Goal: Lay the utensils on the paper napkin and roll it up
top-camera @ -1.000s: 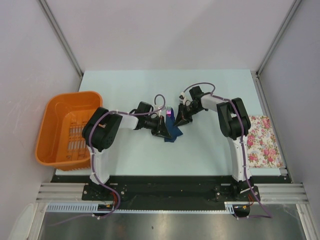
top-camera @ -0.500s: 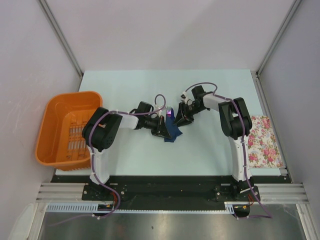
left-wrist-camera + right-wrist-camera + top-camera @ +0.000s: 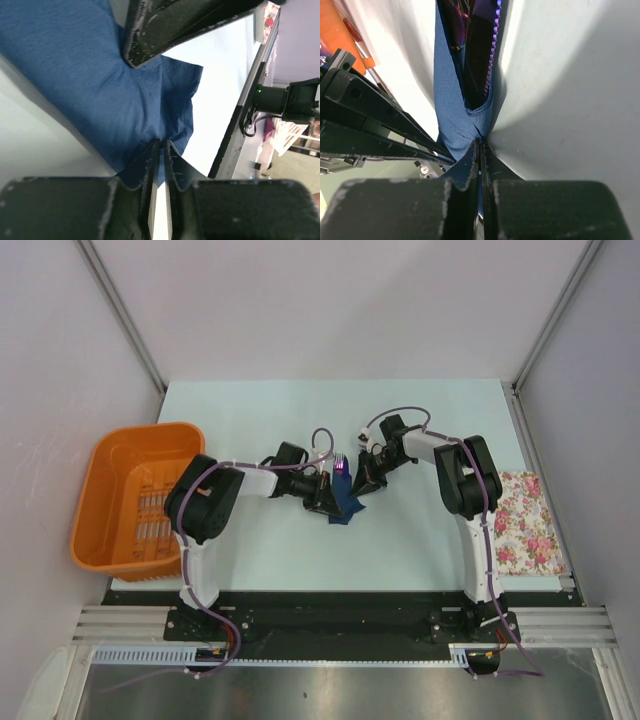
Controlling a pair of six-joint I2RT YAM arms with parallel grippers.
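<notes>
Left gripper (image 3: 161, 151) and right gripper (image 3: 480, 149) are each pinching the one paper napkin (image 3: 100, 85). One fork (image 3: 341, 463) is lying near-to-far inside, tines pointing out its far end.

1 napkin (image 3: 346, 506), 1 basket (image 3: 120, 465), 1 cloth (image 3: 525, 521)

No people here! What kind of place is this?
Probably a robot testing lab: two arms bolted to a metal rail, a table boxed in by plain white panels, left claw and right claw pinching a blue napkin.

Navy napkin (image 3: 346, 504) folded, table (image 3: 250, 420) ctr; purple utensils (image 3: 341, 463) inside, tips out far end.
</notes>
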